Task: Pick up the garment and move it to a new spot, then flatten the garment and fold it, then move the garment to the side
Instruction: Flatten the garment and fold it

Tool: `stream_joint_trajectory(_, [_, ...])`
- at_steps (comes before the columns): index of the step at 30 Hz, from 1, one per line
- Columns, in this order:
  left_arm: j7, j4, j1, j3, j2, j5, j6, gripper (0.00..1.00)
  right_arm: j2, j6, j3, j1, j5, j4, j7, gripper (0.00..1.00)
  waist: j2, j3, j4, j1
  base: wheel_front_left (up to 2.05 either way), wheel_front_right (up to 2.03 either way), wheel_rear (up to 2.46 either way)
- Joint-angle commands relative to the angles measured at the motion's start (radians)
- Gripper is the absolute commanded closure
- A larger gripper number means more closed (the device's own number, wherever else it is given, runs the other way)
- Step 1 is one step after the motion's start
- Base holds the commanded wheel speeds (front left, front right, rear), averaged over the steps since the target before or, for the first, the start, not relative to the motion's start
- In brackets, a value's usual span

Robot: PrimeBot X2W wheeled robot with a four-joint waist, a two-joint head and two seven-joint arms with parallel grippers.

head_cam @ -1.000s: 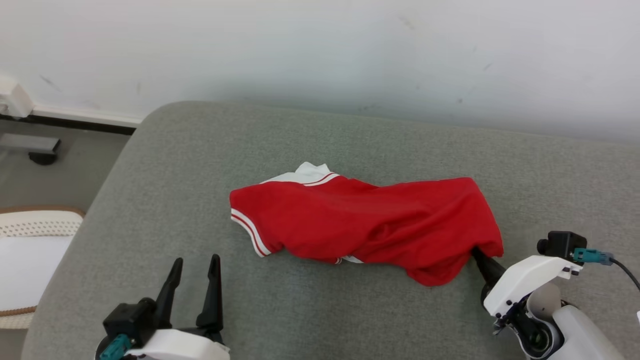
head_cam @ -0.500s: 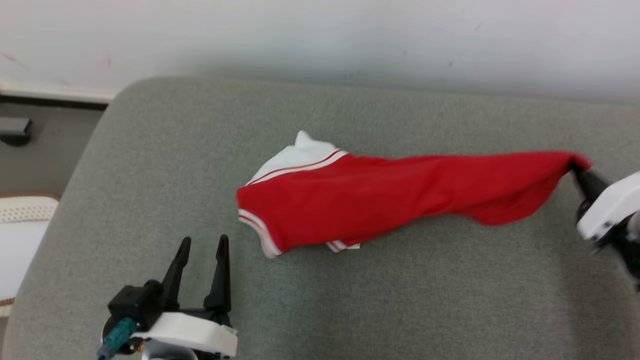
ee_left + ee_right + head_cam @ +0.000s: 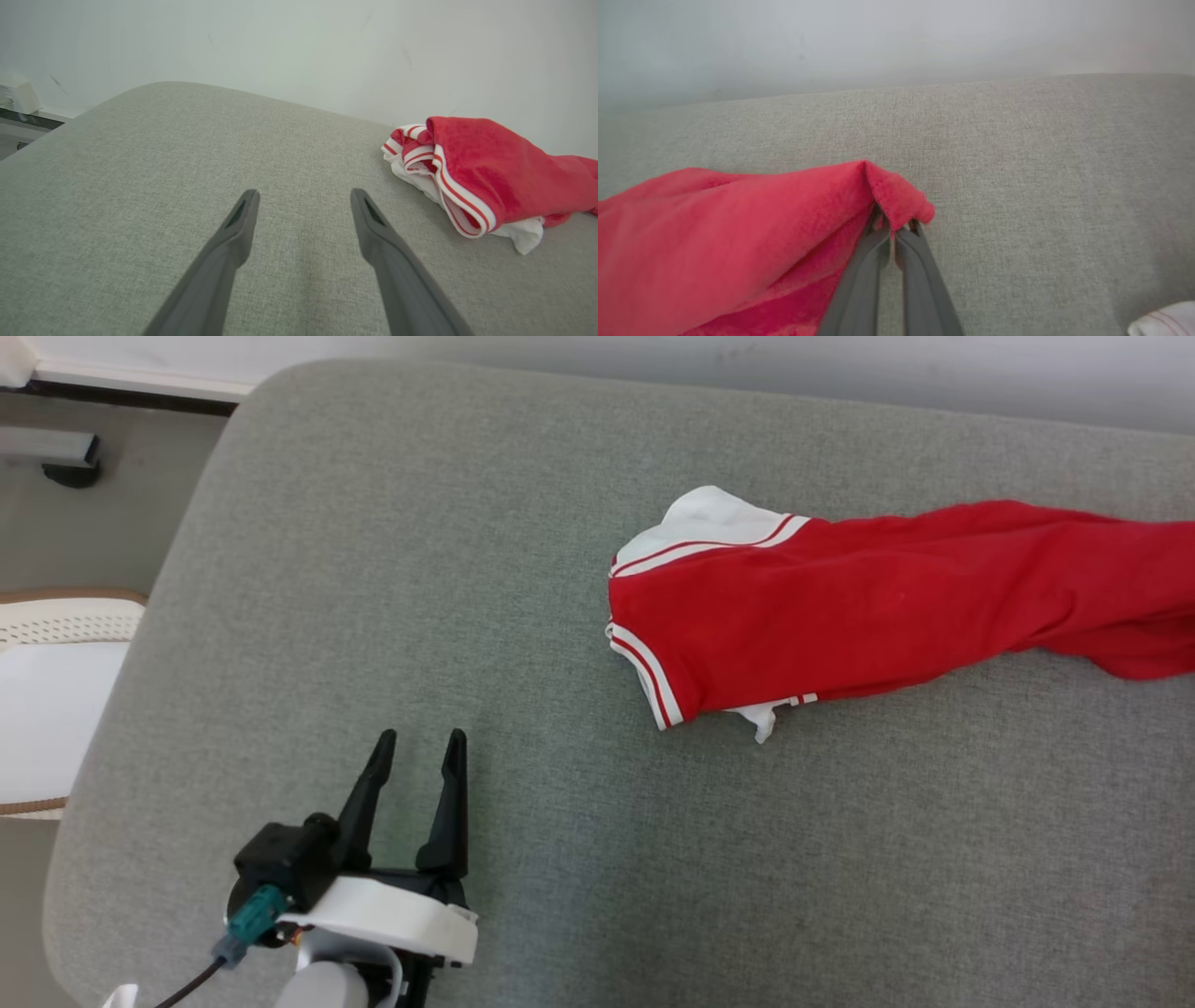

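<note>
The garment (image 3: 840, 607) is a red shirt with white, red-striped trim, stretched out long across the grey cushion (image 3: 392, 551) toward the right edge of the head view. Its sleeve end (image 3: 467, 186) lies to the right in the left wrist view. My right gripper (image 3: 893, 228) is shut on a red corner of the garment (image 3: 892, 191), lifted off the cushion. My left gripper (image 3: 418, 756) stands open over bare cushion at the lower left, well clear of the cloth, with nothing between its fingers (image 3: 238, 228).
A pale wall (image 3: 299, 42) runs behind the cushion. Off the cushion's left edge are a white perforated thing with a brown rim (image 3: 56, 700) and a grey floor with a dark foot (image 3: 70, 476). A white striped scrap (image 3: 1164, 319) lies at the lower right corner of the right wrist view.
My right gripper has pulled the garment's corner up and to the right, drawing the crumpled shirt out long. The head camera has also shifted, and the right gripper has left its view.
</note>
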Motion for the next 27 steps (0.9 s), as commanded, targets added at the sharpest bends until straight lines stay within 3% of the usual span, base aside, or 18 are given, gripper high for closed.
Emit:
stream_joint_trajectory(1, [-0.002,0.002,-0.008,-0.001,0.003,-0.008,0.003,0.0,0.009,-0.002,0.002,-0.007,-0.007,0.017,-0.004,0.0,-0.0001,-0.014,-0.003,-0.0002,0.0,0.0,0.0])
stream_joint_trajectory(6, [-0.002,0.017,0.012,0.005,0.003,0.012,0.002,0.0,0.058,-0.002,0.033,0.036,-0.02,0.044,-0.028,0.0,-0.0001,-0.087,-0.041,-0.0002,0.0,0.0,0.0])
stream_joint_trajectory(11, [-0.002,0.03,0.033,0.023,0.003,0.03,-0.006,0.0,0.095,-0.002,0.075,0.103,0.005,-0.022,-0.05,0.0,-0.0001,-0.164,-0.103,-0.0002,0.0,0.0,0.0])
stream_joint_trajectory(21, [-0.002,0.098,0.075,0.013,0.01,0.026,-0.033,0.0,0.144,-0.002,0.108,0.373,0.069,-0.363,-0.262,0.0,-0.0001,-0.264,-0.214,-0.0002,0.0,0.0,0.0])
stream_joint_trajectory(27, [0.002,0.143,0.089,0.009,0.016,0.002,-0.039,0.0,0.175,-0.002,0.072,0.578,0.027,-0.545,-0.436,0.0,-0.0001,-0.294,-0.27,-0.0002,0.0,0.0,0.0])
